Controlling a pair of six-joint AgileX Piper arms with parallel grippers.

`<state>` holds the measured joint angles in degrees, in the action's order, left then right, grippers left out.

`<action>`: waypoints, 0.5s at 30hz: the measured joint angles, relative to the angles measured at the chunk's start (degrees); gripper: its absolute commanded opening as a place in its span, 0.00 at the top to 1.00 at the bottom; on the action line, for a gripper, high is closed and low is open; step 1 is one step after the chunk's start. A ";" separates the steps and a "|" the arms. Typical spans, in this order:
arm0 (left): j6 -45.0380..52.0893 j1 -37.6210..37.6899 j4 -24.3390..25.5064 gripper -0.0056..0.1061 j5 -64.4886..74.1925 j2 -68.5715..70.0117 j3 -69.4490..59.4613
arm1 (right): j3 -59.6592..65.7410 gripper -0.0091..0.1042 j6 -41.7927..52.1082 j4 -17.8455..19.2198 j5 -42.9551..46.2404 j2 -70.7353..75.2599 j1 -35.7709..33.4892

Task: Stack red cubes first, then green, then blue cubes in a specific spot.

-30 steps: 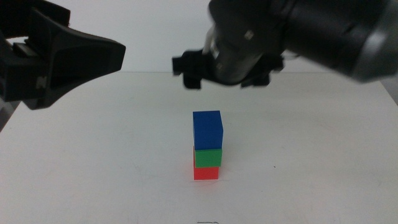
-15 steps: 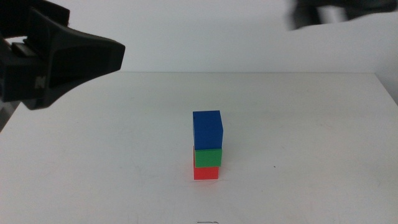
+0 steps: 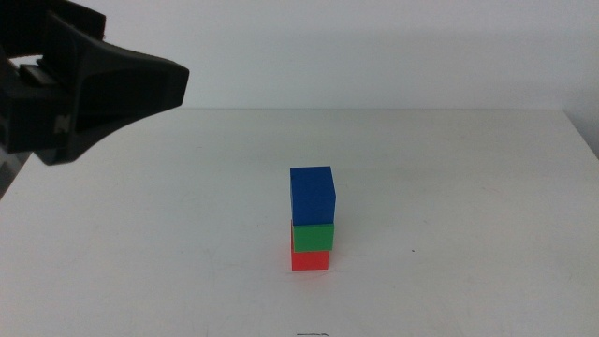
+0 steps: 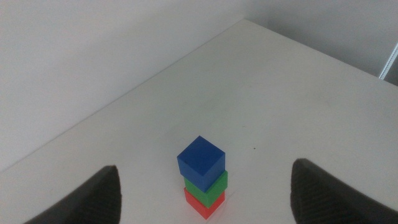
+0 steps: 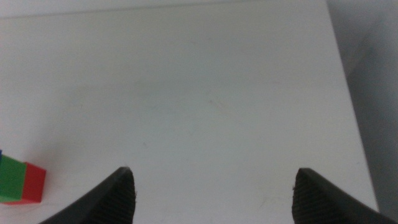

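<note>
Red at the bottom, green in the middle, blue on top: the three cubes stand as one small tower on the white table, a little toward the near edge in the middle view. The red cube rests directly on the tabletop, the green cube sits on it, and the blue cube caps the pile, turned slightly off square from the two below (the left wrist view shows its corner pointing toward the camera while the lower faces line up differently). Nothing touches the stack. The left gripper hangs above and well apart from the tower, its dark jaws spread wide with only air between them; in the middle view its arm shows as a large dark shape at the upper left. The right gripper is out of the middle view altogether; its wrist camera shows its jaws parted and empty over bare tabletop, with just the red and green edges of the pile at the frame's side. By the order asked for, the stacking looks complete, and I judge that nothing is left but for the arms to stay clear so the slightly twisted top cube is not nudged
</note>
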<state>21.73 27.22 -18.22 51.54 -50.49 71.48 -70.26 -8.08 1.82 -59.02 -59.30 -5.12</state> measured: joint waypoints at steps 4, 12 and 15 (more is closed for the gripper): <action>0.00 0.00 0.00 0.12 0.00 0.00 0.00 | 1.81 0.35 0.42 2.28 1.59 3.01 0.43; 0.00 -0.13 4.21 0.12 -0.04 1.02 -0.14 | 1.95 0.35 0.42 3.35 1.65 3.14 0.43; -1.47 -2.04 8.47 0.12 -1.59 3.94 -1.97 | 1.95 0.35 0.42 3.35 1.65 3.14 0.43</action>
<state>20.26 25.18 -9.75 49.96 -46.54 69.51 -68.31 -7.66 5.18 -57.37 -56.16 -4.69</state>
